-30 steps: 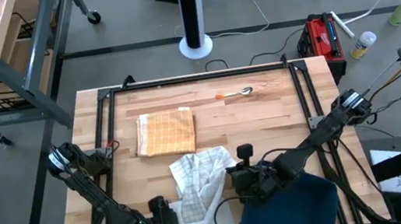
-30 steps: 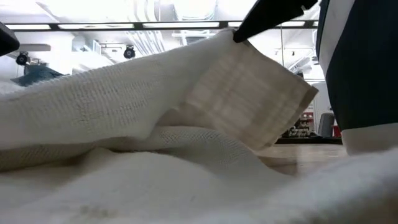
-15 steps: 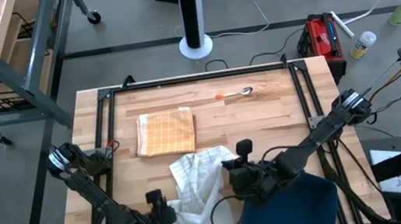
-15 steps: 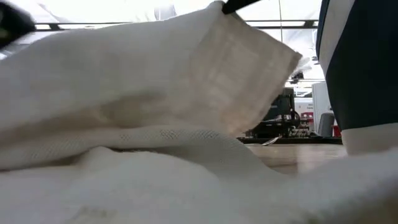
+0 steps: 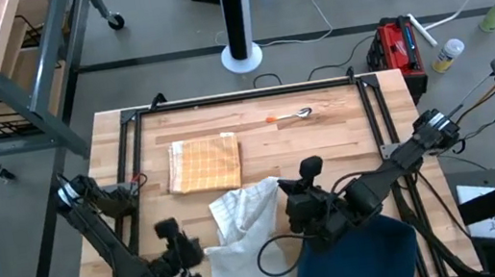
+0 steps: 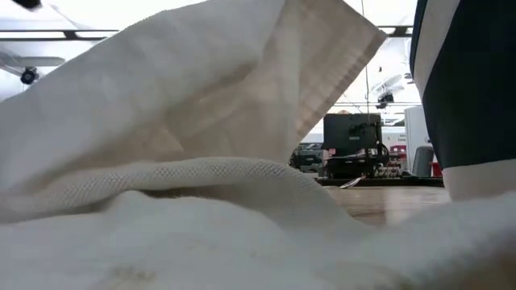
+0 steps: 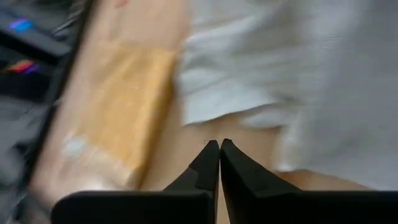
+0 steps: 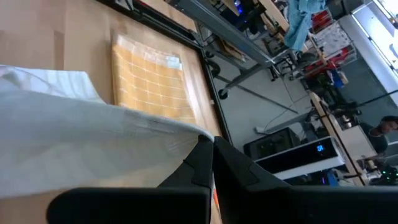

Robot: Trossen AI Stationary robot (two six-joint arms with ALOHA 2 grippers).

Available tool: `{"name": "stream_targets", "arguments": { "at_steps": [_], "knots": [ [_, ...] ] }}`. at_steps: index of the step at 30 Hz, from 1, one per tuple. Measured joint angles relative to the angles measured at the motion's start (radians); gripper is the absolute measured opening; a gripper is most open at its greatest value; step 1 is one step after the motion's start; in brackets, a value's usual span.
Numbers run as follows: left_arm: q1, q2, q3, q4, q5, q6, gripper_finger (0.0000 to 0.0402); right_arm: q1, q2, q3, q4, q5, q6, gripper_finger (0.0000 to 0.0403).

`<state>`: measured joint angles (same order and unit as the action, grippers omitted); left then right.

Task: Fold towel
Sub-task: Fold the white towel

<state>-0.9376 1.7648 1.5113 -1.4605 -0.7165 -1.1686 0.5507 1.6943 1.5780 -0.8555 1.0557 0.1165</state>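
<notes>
White towel (image 5: 243, 241) in right claw (image 5: 294, 212).

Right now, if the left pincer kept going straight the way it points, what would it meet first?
Probably the white towel: the shut left pincer points at its near edge across bare table. Depth is unclear.

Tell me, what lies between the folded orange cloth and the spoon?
Only bare wood of the table, in the high view, between orange cloth and spoon.
</notes>
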Motion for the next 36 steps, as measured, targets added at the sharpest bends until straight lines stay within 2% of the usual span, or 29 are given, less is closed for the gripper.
{"name": "stream_targets", "arguments": {
  "at_steps": [2, 5, 10, 16, 20, 24, 30, 32, 36],
  "knots": [
    [-0.003, -0.003, 0.0, 0.125, 0.004, 0.1, 0.0011, 0.0, -0.007, 0.004, -0.013, -0.004, 0.003, 0.0],
    [-0.002, -0.002, -0.018, 0.241, 0.052, 0.137, 0.0026, 0.001, -0.017, 0.004, -0.041, -0.024, 0.034, 0.0],
    [-0.009, 0.013, -0.11, 0.339, 0.099, 0.091, 0.0075, 0.003, -0.021, 0.003, -0.118, -0.066, 0.121, 0.0],
    [-0.01, 0.013, -0.281, 0.368, 0.102, -0.083, 0.0153, 0.005, -0.017, -0.011, -0.164, -0.12, 0.182, 0.0],
    [-0.011, 0.013, -0.383, 0.497, 0.11, -0.088, 0.0203, 0.006, -0.017, -0.02, -0.163, -0.123, 0.199, 0.0],
    [-0.011, 0.013, -0.454, 0.679, 0.121, -0.03, 0.0238, 0.003, -0.017, -0.023, -0.161, -0.136, 0.202, 0.0],
    [-0.006, 0.013, -0.536, 0.864, 0.021, 0.053, 0.0245, 0.0, -0.017, -0.024, -0.157, -0.148, 0.209, 0.0],
    [-0.003, 0.013, -0.555, 0.891, -0.023, 0.073, 0.0239, 0.0, -0.017, -0.024, -0.157, -0.149, 0.221, 0.0],
    [-0.003, 0.0, -0.562, 0.958, -0.038, 0.153, 0.0212, 0.0, -0.017, -0.024, -0.157, -0.151, 0.225, 0.0]
  ]
}}
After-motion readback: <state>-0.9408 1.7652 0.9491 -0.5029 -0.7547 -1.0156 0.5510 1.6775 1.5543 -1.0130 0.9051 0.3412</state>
